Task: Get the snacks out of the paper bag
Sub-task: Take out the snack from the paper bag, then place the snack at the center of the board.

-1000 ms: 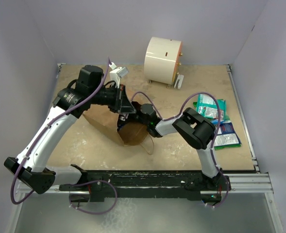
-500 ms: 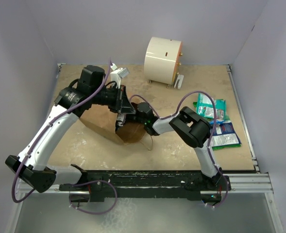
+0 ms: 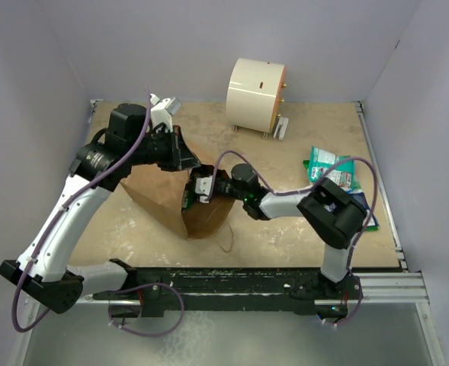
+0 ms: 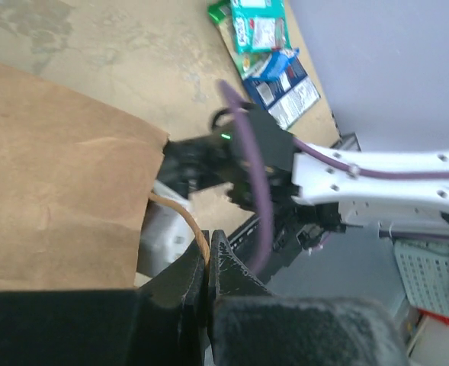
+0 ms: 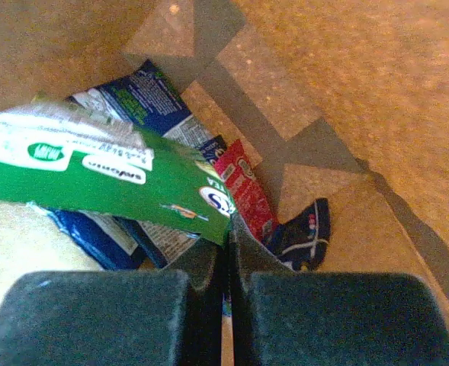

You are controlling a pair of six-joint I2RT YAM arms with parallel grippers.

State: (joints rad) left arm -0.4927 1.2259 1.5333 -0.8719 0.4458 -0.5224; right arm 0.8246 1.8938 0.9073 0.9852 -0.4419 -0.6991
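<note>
In the top view, the tall brown kraft-paper bag [image 3: 161,202] lies on its side on the beige surface [image 3: 285,244], with its mouth toward the right arm. The left gripper [image 3: 184,158] is at the upper rim of this mouth. The right gripper [image 3: 200,188] reaches into the mouth. Some flat glossy teal and blue packets [image 3: 329,166] lie on the surface at the right, well apart from the bag.

In the left wrist view, the jaws are pressed shut on the thin twisted loop handle [image 4: 186,217] of the bag.

In the right wrist view, inside the bag, the jaws are pressed together on a corner of 1 green-and-white packet [image 5: 94,171]. Below it lie a blue-and-white packet [image 5: 136,99] and a small red packet [image 5: 243,187].
</note>
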